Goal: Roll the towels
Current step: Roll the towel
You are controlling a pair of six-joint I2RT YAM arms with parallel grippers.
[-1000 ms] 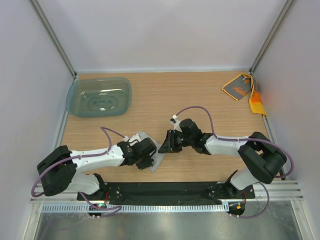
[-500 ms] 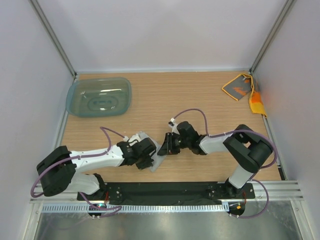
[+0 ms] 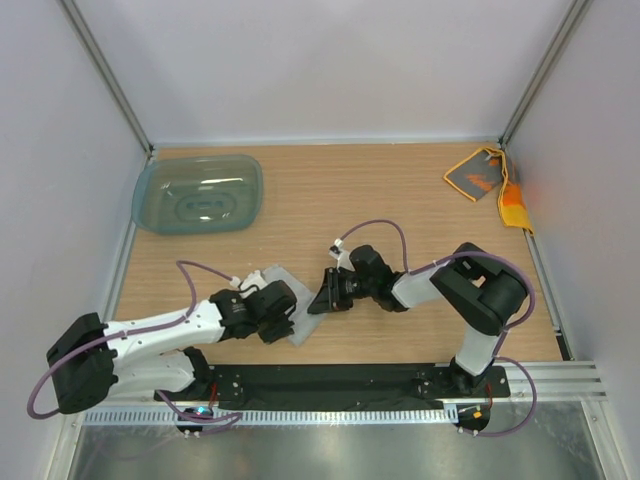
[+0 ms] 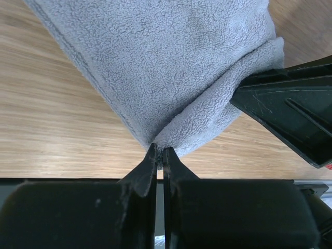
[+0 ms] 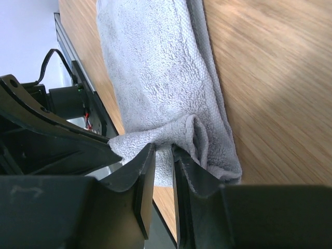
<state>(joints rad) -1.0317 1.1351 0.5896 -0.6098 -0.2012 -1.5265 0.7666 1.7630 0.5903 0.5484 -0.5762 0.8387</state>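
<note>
**A:** Where is the grey towel [image 3: 300, 324] lying, going by the teal tub [image 3: 198, 194]?

**B:** It is lying on the wooden table [image 3: 400, 200], to the right of the tub and well nearer the arm bases than the tub. It is bunching into folds rather than lying flat.

**A:** What is the left gripper [image 4: 160, 150] doing?

**B:** Its fingers are pressing almost together and pinching the grey towel [image 4: 171, 62] at its edge. The creases in the cloth are running straight into the fingertips.

**A:** And the right gripper [image 5: 163, 150]?

**B:** It is standing a little wider and nipping a thick fold of the grey towel [image 5: 161, 67] between its two fingers. The cloth is bulging out on either side of them.

**A:** How are the two grippers sitting against each other?

**B:** They are facing each other, just beside one another over the towel. From the left wrist, the right gripper [image 4: 290, 114] is touching the cloth's far fold. From above, the right gripper [image 3: 322, 300] is lying farther from the tub than the left gripper [image 3: 285, 318].

**A:** Where is the orange towel [image 3: 475, 180]?

**B:** It is lying far to the right of the tub, about level with it, crumpled against the right wall with its grey face showing. Neither gripper is touching it.
</note>
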